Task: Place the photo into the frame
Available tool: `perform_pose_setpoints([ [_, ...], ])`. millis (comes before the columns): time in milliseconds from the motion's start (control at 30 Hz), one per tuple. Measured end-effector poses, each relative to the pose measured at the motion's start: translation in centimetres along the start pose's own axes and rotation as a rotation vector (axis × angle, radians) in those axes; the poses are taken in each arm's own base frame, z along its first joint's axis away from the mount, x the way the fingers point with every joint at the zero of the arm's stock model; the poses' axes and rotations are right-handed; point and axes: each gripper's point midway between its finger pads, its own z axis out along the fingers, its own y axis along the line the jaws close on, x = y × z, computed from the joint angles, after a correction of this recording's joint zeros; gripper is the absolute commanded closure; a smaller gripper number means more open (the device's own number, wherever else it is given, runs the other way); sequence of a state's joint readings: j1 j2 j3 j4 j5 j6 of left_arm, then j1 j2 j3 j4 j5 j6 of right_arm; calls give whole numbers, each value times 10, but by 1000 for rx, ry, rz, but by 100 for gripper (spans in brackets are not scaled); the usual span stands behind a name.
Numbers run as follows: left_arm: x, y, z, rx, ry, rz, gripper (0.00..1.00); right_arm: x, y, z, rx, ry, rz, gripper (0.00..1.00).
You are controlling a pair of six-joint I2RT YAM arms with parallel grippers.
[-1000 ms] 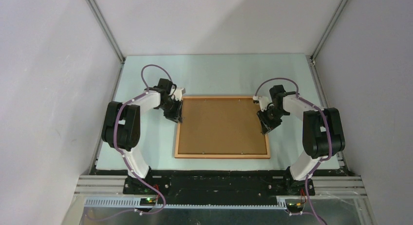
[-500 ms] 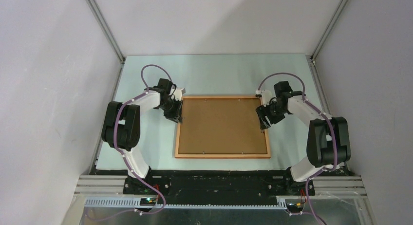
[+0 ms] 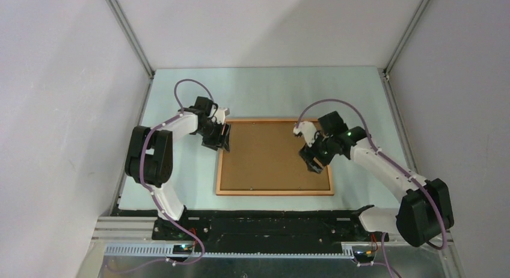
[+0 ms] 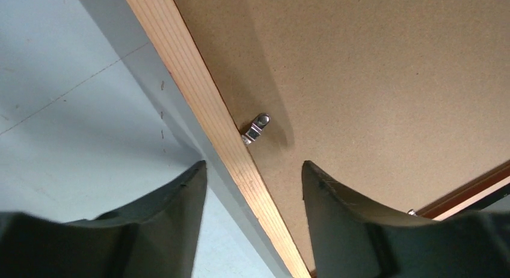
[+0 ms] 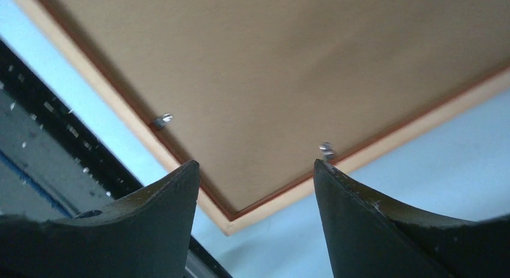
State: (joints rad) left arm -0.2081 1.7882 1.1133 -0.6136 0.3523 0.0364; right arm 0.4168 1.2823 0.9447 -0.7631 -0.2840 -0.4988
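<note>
Frame (image 3: 273, 192) lies flat on table (image 3: 270, 88), back side up, brown board (image 3: 264, 154) filling it. Left gripper (image 3: 224, 139) straddles frame's left rail near its far corner, jaws apart, gripping nothing. Metal tab (image 4: 255, 129) sits just inside that rail. Right gripper (image 3: 313, 163) hangs over board near frame's right rail, jaws released, empty.

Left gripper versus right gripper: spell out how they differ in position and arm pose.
The left gripper straddles the frame's left rail, beside a metal clip; the right gripper hangs over the backing board, inside the right rail. The left arm is folded tight at the elbow; the right arm reaches out in a long stretch. Both grippers are open, point down and hold nothing.
</note>
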Motion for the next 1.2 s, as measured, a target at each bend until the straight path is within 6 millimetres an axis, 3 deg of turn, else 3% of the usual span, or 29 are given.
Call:
perform_pose_setpoints([
  [200, -9, -2, -15, -15, -55, 29, 20, 27, 51, 21, -83, 95, -154, 27],
  [333, -18, -3, -32, -44, -119, 60, 12, 43, 70, 29, -101, 153, -259, 27],
  [700, -36, 9, -69, -184, -253, 148, 10, 41, 96, 44, -108, 188, -440, 32],
  [1200, -26, 19, -74, -245, -249, 192, 11, 37, 108, 66, -102, 204, -552, 39],
])
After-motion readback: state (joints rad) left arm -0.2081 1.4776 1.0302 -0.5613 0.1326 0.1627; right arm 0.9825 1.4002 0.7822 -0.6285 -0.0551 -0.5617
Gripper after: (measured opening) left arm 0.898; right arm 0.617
